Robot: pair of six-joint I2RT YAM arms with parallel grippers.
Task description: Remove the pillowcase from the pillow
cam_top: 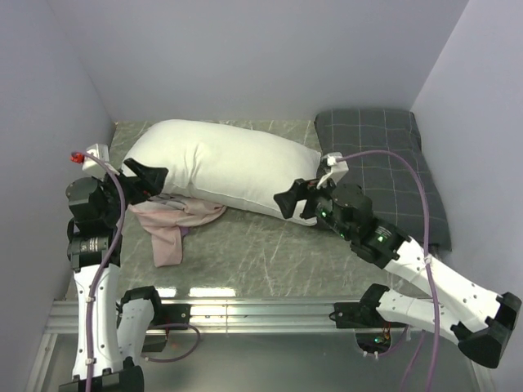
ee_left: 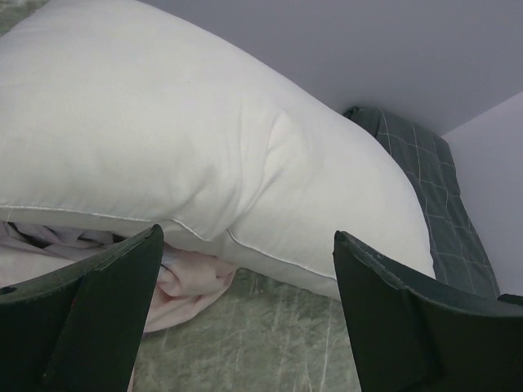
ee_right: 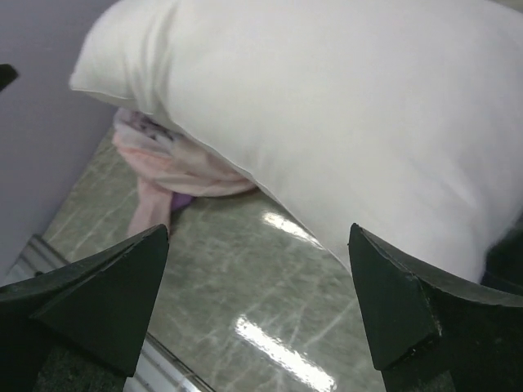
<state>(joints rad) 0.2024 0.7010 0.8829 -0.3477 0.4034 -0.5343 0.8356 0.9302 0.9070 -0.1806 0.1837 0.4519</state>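
Pillowcase (cam_top: pixel 176 222) crumpled pink at centre left, partly under the pillow's near edge, left gripper (cam_top: pixel 145 178) spread, empty, by the white pillow (cam_top: pixel 221 167), right gripper (cam_top: pixel 284 202) spread, empty at its right end, grey checked pillow (cam_top: pixel 384 163) upper right.

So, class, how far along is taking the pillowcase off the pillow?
Done: the plump white pillow lies bare, and the crumpled pink fabric pillowcase sits partly tucked under its near edge. In hand: nothing. The left gripper and right gripper are both open and empty. Left: probably only pulling the case clear.
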